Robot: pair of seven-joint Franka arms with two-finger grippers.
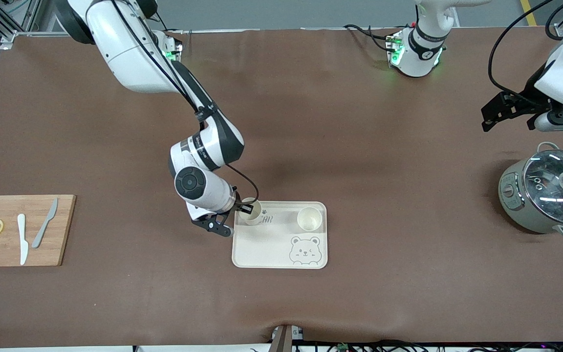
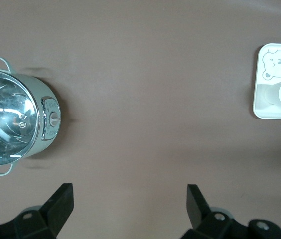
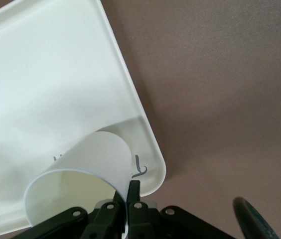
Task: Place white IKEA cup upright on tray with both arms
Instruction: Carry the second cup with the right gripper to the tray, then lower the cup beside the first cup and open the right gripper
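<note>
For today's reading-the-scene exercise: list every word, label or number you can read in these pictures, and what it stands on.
"EAR": grey lettering on the flat cream rectangular tray, its start hidden by the white cup held in the right gripper.
Markings on the grey lidded cooking pot's control panel: too small to read.

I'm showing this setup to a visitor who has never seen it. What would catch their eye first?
The right gripper, pinching the rim of a white cup over the tray corner toward the right arm's end; a second cup stands upright on the tray. Next, the glass-lidded pot at the left arm's end, with the open left gripper waiting above the table beside it.
</note>
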